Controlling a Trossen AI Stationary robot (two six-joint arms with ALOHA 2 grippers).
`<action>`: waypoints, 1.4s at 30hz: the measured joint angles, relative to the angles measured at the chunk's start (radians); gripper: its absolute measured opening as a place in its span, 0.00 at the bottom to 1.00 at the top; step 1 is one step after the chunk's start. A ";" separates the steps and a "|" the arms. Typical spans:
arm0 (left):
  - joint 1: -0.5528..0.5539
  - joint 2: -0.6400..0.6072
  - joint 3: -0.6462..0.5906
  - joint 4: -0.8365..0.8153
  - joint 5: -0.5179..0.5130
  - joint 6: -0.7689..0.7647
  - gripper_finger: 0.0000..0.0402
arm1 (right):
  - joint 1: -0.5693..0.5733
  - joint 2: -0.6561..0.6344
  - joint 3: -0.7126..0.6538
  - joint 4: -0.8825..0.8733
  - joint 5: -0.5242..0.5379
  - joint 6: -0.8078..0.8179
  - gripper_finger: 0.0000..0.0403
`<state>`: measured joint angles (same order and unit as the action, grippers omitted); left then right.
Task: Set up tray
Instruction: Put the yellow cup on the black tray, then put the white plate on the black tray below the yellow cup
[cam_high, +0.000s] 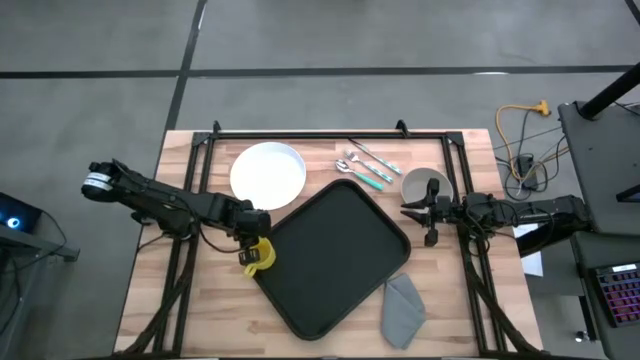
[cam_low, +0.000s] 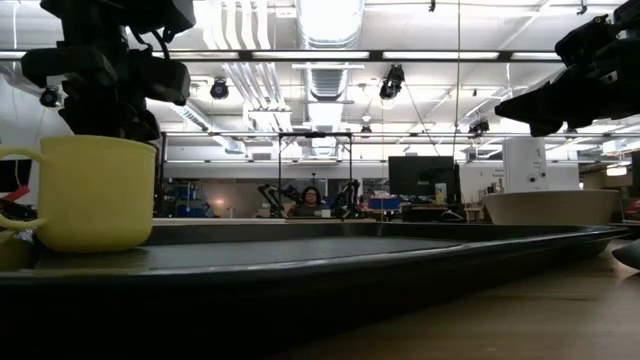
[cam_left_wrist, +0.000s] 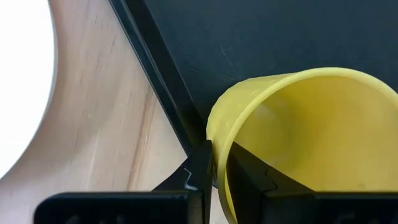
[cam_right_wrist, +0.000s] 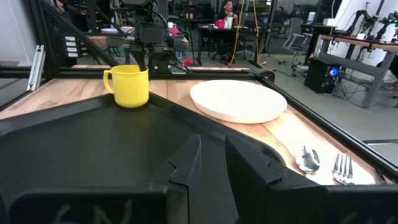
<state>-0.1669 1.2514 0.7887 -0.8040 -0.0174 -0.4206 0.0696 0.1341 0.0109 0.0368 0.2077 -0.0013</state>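
The tray (cam_high: 335, 255) lies askew at the middle of the wooden table (cam_high: 150, 290), one long edge facing the white plate (cam_high: 268, 173), which sits just beyond its far-left edge.

A yellow mug (cam_high: 260, 254) stands upright on the tray's left corner, at the rim. The left gripper (cam_high: 251, 228) is above this mug; in the left wrist view its fingers (cam_left_wrist: 200, 171) straddle the mug's wall at the lip, one outside and one inside, set narrow. Whether they press the wall or have just slackened cannot be told.

The right gripper (cam_high: 418, 211) hovers off the tray's right corner, fingers a narrow gap apart and empty, pointed across the tray toward the mug.

A grey bowl (cam_high: 425, 185) sits just beyond the right gripper, near the tray's right corner. A spoon (cam_high: 360, 172) and fork (cam_high: 375, 157) with teal handles lie between plate and bowl, beside the tray's far edge. A folded grey cloth (cam_high: 403, 306) lies against the tray's near-right edge.
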 joint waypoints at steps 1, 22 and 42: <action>0.000 0.000 0.000 0.000 0.000 0.000 0.07 | 0.000 0.000 0.000 0.000 0.000 -0.001 0.17; 0.000 0.001 0.049 -0.039 0.017 0.001 0.20 | 0.000 0.000 0.000 0.000 0.000 0.000 0.17; 0.000 -0.002 0.231 -0.101 0.006 0.088 0.37 | 0.000 0.000 0.000 0.000 0.000 0.000 0.17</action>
<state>-0.1669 1.2490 1.0196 -0.9049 -0.0114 -0.3322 0.0696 0.1337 0.0109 0.0368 0.2077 -0.0018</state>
